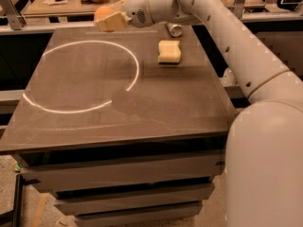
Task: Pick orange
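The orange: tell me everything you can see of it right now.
The orange is a small round fruit, smooth, matte and orange-coloured. Only its upper left part shows; the rest is hidden behind a pale finger of the gripper, which is closed on it. It hangs clear of the table, near the far edge, touching nothing but the gripper.

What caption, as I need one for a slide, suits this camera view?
Robot hand holds an orange above the far edge of the table; a yellow sponge and a can rest on top.
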Robot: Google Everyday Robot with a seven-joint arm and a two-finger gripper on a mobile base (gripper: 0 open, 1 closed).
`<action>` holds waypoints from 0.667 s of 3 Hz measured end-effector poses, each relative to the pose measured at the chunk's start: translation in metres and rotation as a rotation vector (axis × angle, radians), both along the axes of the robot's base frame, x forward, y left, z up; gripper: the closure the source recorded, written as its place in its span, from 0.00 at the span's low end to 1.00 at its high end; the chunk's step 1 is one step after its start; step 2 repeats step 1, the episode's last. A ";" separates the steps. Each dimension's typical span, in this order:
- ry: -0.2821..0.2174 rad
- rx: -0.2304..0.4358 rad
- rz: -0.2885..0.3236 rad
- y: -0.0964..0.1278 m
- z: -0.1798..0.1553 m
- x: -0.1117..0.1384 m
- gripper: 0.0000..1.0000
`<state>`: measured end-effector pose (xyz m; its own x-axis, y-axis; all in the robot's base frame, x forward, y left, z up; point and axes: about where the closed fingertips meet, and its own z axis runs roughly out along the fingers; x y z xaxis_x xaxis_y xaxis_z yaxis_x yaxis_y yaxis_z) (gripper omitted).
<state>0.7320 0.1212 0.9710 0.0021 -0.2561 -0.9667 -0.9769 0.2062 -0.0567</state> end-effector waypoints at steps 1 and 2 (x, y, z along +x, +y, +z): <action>-0.001 0.024 0.014 0.001 0.005 -0.006 1.00; -0.001 0.024 0.014 0.001 0.005 -0.006 1.00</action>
